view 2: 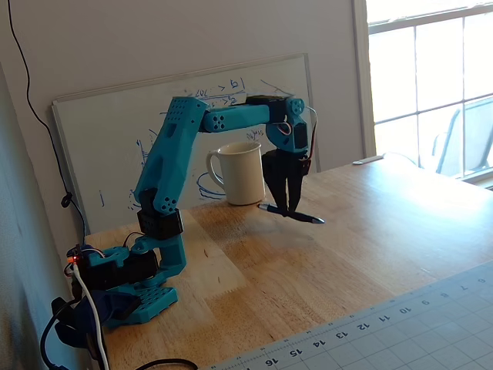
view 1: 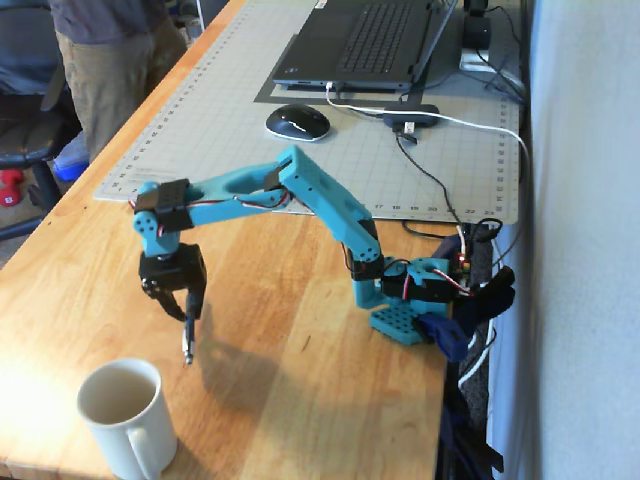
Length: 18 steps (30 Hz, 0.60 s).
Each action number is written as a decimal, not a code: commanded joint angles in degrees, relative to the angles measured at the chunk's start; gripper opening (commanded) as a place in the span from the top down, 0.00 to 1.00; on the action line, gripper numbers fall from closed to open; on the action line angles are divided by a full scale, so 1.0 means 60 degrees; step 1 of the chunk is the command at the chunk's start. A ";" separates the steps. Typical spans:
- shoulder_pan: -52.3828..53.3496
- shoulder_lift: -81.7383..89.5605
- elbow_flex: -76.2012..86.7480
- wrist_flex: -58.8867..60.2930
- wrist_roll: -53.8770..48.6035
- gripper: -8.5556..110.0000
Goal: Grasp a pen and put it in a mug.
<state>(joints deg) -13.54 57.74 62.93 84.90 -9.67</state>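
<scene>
our jaws [view 2: 290, 213] are closed on the pen [view 2: 291, 215] near its middle, holding it level just above the table [view 2: 370, 231], so we can carry it to the mug [view 1: 122, 417].

Dark ballpoint pen [view 2: 291, 214] held clear of the table, near-level; cream-white mug [view 1: 123, 417] upright, empty, near front edge.

bench [view 1: 300, 400]: wooden | cutting mat [view 1: 230, 110]: grey, gridded | laptop [view 1: 370, 40]: dark, on mat | mouse [view 1: 297, 122]: beside laptop | whiteboard [view 2: 115, 131]: scribbled, leaning on wall | window [view 2: 431, 77]: bright
</scene>
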 commanded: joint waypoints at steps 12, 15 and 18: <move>-0.0117 0.3457 -0.0396 -0.3296 -0.2520 0.93; -0.0190 0.3735 -0.0396 -0.3677 -0.4409 0.93; -0.0352 0.4087 -0.0293 -0.3765 -0.6270 0.93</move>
<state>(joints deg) -13.97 73.21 62.93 64.34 -35.16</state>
